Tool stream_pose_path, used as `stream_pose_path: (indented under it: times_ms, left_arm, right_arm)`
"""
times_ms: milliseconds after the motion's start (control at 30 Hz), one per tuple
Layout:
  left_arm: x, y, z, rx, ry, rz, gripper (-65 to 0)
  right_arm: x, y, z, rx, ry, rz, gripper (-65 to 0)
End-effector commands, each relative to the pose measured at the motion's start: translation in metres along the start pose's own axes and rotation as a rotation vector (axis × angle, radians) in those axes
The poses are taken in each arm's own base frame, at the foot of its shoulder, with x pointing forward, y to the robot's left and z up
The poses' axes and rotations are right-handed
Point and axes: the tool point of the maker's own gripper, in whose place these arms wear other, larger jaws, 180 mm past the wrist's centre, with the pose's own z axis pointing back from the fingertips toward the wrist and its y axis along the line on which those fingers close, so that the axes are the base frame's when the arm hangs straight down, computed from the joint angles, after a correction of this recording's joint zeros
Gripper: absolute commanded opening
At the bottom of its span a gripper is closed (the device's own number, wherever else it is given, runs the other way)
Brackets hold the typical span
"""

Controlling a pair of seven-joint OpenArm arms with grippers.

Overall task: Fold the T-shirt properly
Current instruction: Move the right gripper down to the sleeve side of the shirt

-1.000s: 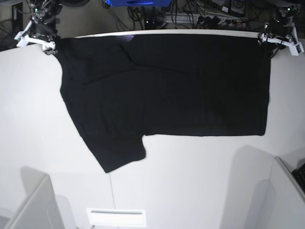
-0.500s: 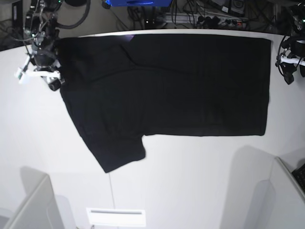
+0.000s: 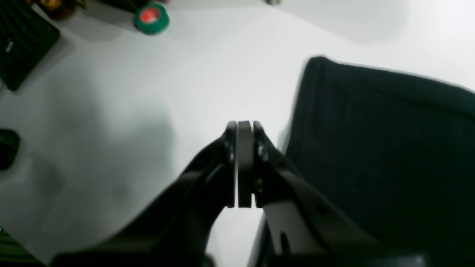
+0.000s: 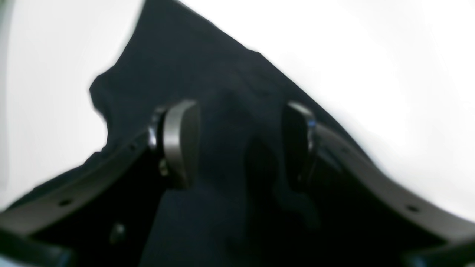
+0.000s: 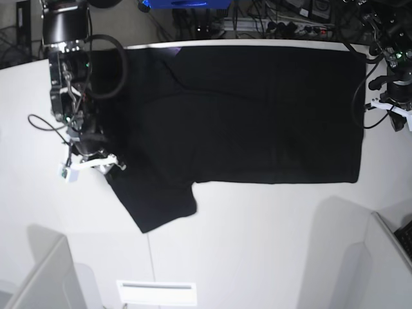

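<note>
The black T-shirt (image 5: 244, 116) lies flat across the far half of the white table (image 5: 257, 244), with one sleeve (image 5: 164, 206) pointing to the front left. My right gripper (image 5: 90, 166) is at the shirt's left edge, above the sleeve. In the right wrist view it (image 4: 237, 144) is open, its fingers (image 4: 182, 144) spread over the black cloth (image 4: 178, 66). My left gripper (image 5: 394, 119) is just off the shirt's right edge. In the left wrist view it (image 3: 239, 126) is shut and empty over bare table, with the shirt (image 3: 389, 148) to its right.
White partitions stand at the front left (image 5: 45, 277) and front right (image 5: 386, 257). A white plate (image 5: 156, 293) lies at the front edge. Cables (image 5: 277, 22) run behind the table. A green tape roll (image 3: 151, 17) and a dark panel (image 3: 22, 44) lie beyond the left gripper.
Both arms have left the shirt's far corners and moved toward the front, the right one along the left edge and the left one beside the right edge. The shirt has stayed flat.
</note>
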Motion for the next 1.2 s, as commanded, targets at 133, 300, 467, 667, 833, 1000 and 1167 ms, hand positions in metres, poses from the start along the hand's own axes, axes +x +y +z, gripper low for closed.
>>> stream_pose_path:
  times_ms: [133, 300, 467, 667, 833, 1000, 1167]
  left_arm:
    - [0.015, 0.008, 0.003, 0.017, -0.05, -0.011, -50.2]
    - [0.008, 0.012, 0.005, 0.024, -0.029, -0.022, -32.1]
    - [-0.01, 0.017, 0.0, 0.028, 0.02, -0.007, -19.9]
    - [-0.015, 0.017, -0.002, 0.029, 0.031, 0.003, -19.3]
    - [-0.014, 0.017, -0.002, 0.029, 0.028, 0.004, -19.3]
    - [-0.009, 0.015, -0.005, 0.027, 0.014, 0.013, -19.3]
    - [-0.006, 0.012, -0.006, 0.021, 0.007, 0.015, -19.3]
  right_arm:
    - [0.034, 0.015, -0.039, -0.012, 0.039, 0.037, -26.1]
    - [0.055, 0.023, -0.067, -0.042, 0.075, 0.058, -22.4]
    - [0.067, 0.023, -0.086, -0.091, 0.108, 0.094, -22.4]
    - [0.056, 0.03, -0.104, -0.061, 0.189, 0.221, -22.7]
    - [0.048, 0.021, -0.109, -0.085, 0.212, 0.251, -22.8]
    - [0.033, 0.017, -0.112, -0.097, 0.234, 0.319, -23.0]
    - [0.02, 0.019, -0.112, -0.095, 0.26, 0.377, -23.6]
